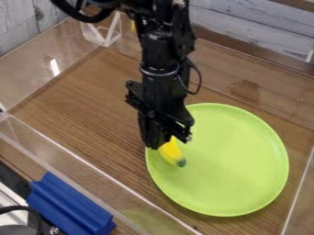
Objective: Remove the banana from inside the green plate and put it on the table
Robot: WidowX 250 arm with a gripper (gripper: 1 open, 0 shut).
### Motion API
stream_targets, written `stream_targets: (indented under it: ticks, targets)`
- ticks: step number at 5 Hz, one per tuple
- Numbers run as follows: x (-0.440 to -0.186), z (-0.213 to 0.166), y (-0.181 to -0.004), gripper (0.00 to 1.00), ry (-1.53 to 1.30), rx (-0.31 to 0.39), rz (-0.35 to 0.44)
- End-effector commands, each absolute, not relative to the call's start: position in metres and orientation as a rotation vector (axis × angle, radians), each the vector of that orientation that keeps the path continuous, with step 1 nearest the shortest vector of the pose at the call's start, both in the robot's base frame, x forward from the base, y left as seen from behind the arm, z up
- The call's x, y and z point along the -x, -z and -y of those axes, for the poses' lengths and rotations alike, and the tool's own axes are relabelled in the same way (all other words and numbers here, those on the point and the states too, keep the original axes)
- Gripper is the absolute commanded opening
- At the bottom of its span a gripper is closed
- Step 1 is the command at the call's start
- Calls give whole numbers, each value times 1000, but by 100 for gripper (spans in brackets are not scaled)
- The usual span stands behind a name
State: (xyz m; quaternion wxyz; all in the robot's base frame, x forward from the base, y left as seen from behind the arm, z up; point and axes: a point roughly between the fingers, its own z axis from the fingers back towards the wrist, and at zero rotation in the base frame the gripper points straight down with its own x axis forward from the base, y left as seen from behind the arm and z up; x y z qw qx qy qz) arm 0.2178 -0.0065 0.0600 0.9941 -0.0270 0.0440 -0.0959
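- Wood-grain bench [86, 101], clear acrylic walls around it.
- Fingers [170, 150] point straight down, right by the banana [173, 152]; its dark tip shows below.
- Banana sits over the left inner part of the green plate [245, 165]; can't tell if it's touching.
- Blue block [68, 209] at front left.

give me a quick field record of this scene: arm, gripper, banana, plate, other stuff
arm: black, reaching straight down over the left part of the green plate
gripper: pointing down, fingers right by the banana; whether it is gripped cannot be told
banana: yellow with a dark tip, inside the plate near its left rim, not yet on the table
green plate: round, lime green, lying flat on the table's right side
table: brown wood grain, clear walls around it
other: blue block at the bottom left edge
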Motion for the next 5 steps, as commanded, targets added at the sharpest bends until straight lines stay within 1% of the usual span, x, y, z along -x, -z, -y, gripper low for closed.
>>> stream_targets:
  ticks: [1, 2, 3, 4, 5]
  targets:
    - [-228, 3, -65, 100, 195, 47, -44]
    - [-229, 0, -68, 0, 197, 40, -46]
    - [-230, -3, -70, 0, 198, 34, -48]
    - [-230, -4, -67, 100, 197, 33, -49]
    - [-231, -6, -63, 100, 194, 32, -51]
